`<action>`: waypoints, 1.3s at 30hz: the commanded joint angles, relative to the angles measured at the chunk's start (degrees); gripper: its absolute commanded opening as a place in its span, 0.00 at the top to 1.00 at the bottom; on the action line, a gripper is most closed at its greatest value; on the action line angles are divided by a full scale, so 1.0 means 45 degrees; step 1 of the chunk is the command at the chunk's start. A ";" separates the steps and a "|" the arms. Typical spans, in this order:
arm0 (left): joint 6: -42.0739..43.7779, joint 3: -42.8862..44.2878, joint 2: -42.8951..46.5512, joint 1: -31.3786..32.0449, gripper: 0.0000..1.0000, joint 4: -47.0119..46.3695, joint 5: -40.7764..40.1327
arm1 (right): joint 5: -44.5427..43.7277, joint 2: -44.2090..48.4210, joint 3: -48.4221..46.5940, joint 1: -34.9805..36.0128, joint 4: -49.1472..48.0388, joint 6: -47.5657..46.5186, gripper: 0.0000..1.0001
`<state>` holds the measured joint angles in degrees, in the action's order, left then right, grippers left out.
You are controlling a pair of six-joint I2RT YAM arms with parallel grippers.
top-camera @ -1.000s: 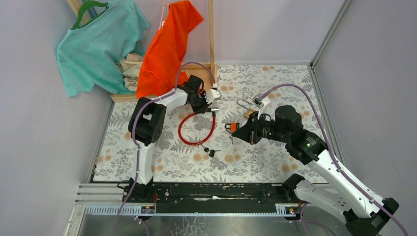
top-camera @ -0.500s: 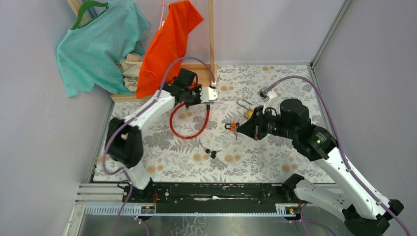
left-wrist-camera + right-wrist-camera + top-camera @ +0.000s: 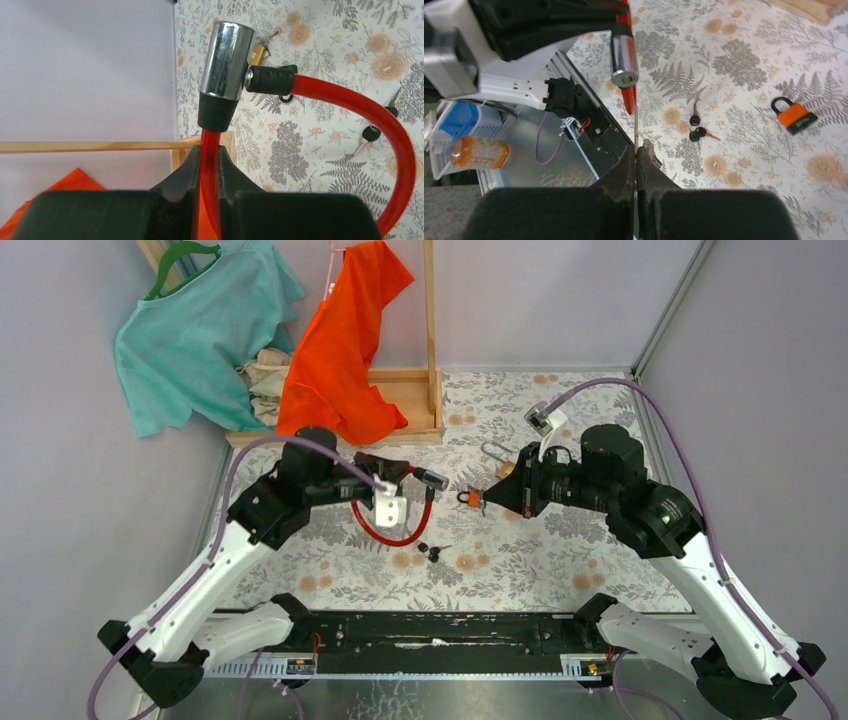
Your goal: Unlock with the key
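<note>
The table [image 3: 560, 570], covered with a flowered cloth, is closed by walls on its left, back and right sides; its near edge meets a black rail [image 3: 430, 632]. In the back left corner stands a wooden rack [image 3: 410, 390] with an orange shirt [image 3: 345, 330] and a teal shirt [image 3: 190, 330]. The left arm rises along the left edge of the table, and the right arm's elbow is near the right wall.

The left claw [image 3: 210, 159] is closed on the red cable lock [image 3: 400, 532], with the fingers pinching the cable just under the chrome lock cylinder [image 3: 225, 60]. The cylinder is held in the air above the middle of the table. I cannot tell if the loop touches the cloth.

The right claw [image 3: 636, 150] is closed on a key [image 3: 636, 125], and the thin blade sticks out toward the keyhole end of the cylinder. A gap is between them.

On the cloth, an orange padlock [image 3: 468, 498] lies just beside the right claw and a brass padlock [image 3: 500, 462] is behind it. A bunch of keys [image 3: 432, 552] lies near the loop, apart from every edge.
</note>
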<state>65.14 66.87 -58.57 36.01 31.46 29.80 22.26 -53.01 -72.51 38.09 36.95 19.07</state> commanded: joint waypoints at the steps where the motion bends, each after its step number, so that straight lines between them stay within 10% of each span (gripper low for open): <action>1: 0.1256 -0.1056 0.1392 0.0470 1.00 -0.2092 0.0144 | 0.1285 0.0201 -0.0780 -0.0055 -0.0545 -0.1151 1.00; 14: 0.0769 -0.4409 0.4128 0.0691 1.00 -0.6596 0.0616 | 0.1456 0.1072 0.0102 -0.0006 -0.1407 -0.2531 1.00; 39: 0.2053 -0.4122 0.3801 0.1049 1.00 -0.6221 0.0728 | 0.1603 0.0123 0.0499 0.1507 -0.2511 -0.2772 1.00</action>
<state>72.73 46.54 -41.58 39.92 9.06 32.10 30.57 -51.90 -69.45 43.57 28.75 6.90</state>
